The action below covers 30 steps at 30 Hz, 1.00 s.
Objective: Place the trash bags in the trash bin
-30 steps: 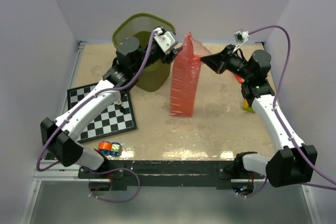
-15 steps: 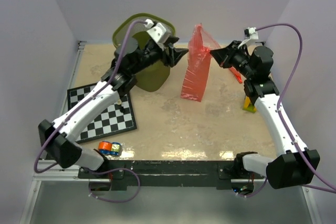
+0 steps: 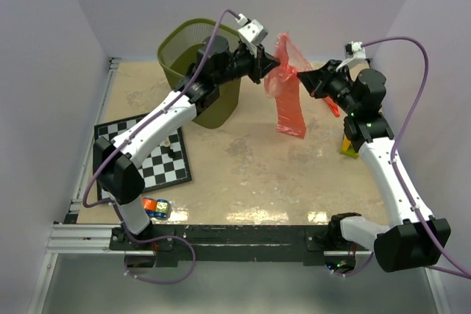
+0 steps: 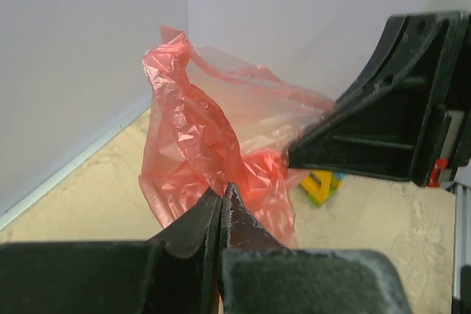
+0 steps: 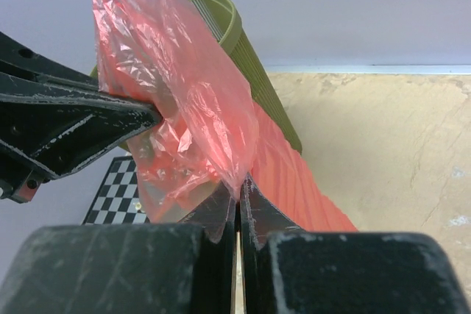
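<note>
A translucent red-pink trash bag (image 3: 289,104) hangs in the air to the right of the olive-green mesh trash bin (image 3: 176,49). Its lower end reaches down toward the table. My left gripper (image 3: 268,75) reaches past the bin's rim and is shut on the bag's upper left edge. In the left wrist view crinkled film (image 4: 191,130) bunches at the closed tips (image 4: 223,190). My right gripper (image 3: 300,76) is shut on the bag's upper right edge. In the right wrist view the film (image 5: 176,93) drapes over its tips (image 5: 239,182), with the bin (image 5: 243,42) behind.
A checkerboard mat (image 3: 143,152) lies at the left under the left arm. A small orange and blue toy (image 3: 154,207) sits near the front edge. Yellow and green blocks (image 3: 348,148) and a small red strip (image 3: 333,108) lie by the right arm. White walls enclose the table.
My left gripper has swung from beside the bin up to the bag and shut on its top edge. The right gripper has carried the bag to the right.
</note>
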{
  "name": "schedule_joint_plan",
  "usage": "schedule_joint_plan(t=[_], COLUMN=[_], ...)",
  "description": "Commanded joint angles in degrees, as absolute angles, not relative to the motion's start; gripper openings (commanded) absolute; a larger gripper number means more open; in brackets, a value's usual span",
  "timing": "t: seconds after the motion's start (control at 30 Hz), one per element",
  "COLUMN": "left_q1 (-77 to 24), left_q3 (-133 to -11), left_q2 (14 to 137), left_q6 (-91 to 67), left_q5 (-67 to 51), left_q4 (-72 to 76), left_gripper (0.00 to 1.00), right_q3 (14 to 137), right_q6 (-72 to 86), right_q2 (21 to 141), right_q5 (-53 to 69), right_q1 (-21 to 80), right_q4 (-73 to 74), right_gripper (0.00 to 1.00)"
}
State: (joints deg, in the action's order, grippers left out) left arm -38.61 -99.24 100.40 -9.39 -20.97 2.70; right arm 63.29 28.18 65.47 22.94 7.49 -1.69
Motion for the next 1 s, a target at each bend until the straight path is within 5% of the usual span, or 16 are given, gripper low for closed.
schedule_joint_plan(t=[0.0,0.67,0.83,0.93,0.97], left_q1=[-37.3,-29.6,-29.6,-30.6,-31.6], left_q3=[-100.2,-88.4,-85.9,-85.2,-85.3], left_q2=[98.9,87.5,85.9,84.4,83.9], left_q6=[-6.6,2.5,5.2,7.6,10.3], left_q5=[-21.2,-8.0,-18.5,-24.2,-25.3], left_q4=[-1.9,-9.7,-5.8,-1.7,-1.2], left_gripper=[0.0,0.0,0.01,0.41,0.48], right_q3=[64.9,70.8,74.0,75.8,76.7], right_q6=[23.9,13.3,8.6,6.9,6.3], right_q2=[64.7,66.7,67.8,69.0,69.4], right_q5=[17.9,-2.5,12.5,20.9,21.2], right_q1=[7.3,4.4,4.4,4.8,5.4], right_q4=[-0.1,14.9,15.5,16.1,16.6], right_gripper=[0.0,0.0,0.0,0.0,0.0])
